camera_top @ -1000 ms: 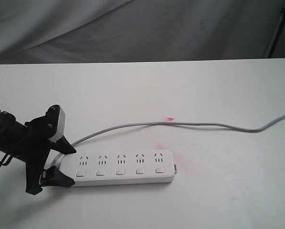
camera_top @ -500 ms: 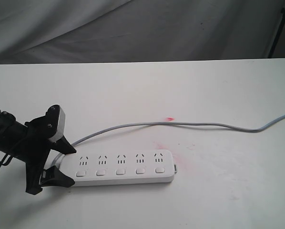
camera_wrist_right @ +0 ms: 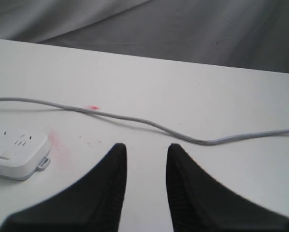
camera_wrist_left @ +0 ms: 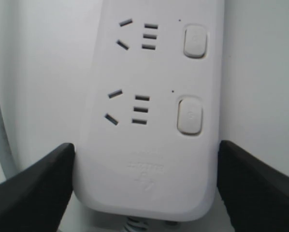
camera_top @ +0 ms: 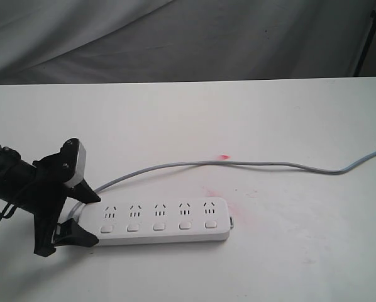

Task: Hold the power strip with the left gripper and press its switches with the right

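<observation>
The long white power strip (camera_top: pixel 156 219) lies flat on the white table, its row of white switches (camera_top: pixel 158 226) along the near side. My left gripper (camera_top: pixel 87 219) straddles the strip's left, cord end. In the left wrist view its black fingers (camera_wrist_left: pixel 48 179) press both sides of the power strip (camera_wrist_left: pixel 144 159), just below two switches (camera_wrist_left: pixel 190 115). My right gripper (camera_wrist_right: pixel 145 147) is outside the exterior view. It hovers open over bare table, nothing between its fingers, with the strip's far end (camera_wrist_right: pixel 14 150) off to one side.
The thin grey cord (camera_top: pixel 238 163) curves from the strip's left end behind it and off the table's right edge. A pink stain (camera_top: pixel 222 192) marks the table near the strip's right end. Grey cloth (camera_top: pixel 175 38) hangs behind the table.
</observation>
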`<action>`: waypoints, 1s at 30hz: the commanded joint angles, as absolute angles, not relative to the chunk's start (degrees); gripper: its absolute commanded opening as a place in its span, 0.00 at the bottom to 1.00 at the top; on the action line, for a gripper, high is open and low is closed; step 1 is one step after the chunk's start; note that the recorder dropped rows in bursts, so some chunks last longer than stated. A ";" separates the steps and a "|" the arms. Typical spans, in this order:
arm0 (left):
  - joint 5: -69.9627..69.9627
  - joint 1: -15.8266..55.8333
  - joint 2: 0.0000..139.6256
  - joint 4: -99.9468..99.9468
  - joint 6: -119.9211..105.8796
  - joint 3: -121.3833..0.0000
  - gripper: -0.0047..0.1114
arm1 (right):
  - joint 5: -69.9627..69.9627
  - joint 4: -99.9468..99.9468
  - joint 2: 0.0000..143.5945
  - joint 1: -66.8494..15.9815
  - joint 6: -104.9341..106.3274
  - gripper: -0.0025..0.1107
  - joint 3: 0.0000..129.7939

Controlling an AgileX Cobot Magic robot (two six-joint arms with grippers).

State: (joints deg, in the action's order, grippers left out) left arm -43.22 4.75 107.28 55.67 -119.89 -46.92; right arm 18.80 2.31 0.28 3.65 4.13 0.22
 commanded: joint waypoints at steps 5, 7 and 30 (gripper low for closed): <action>-43.33 4.98 107.38 56.73 -120.00 -47.04 0.45 | 3.44 2.44 0.00 4.08 4.18 0.26 0.00; -43.33 4.98 107.38 56.73 -120.00 -47.04 0.45 | -1.10 2.44 0.00 4.08 4.18 0.26 0.00; -43.33 4.98 107.38 56.73 -120.00 -47.04 0.45 | -25.02 3.86 0.00 4.08 -5.75 0.26 0.00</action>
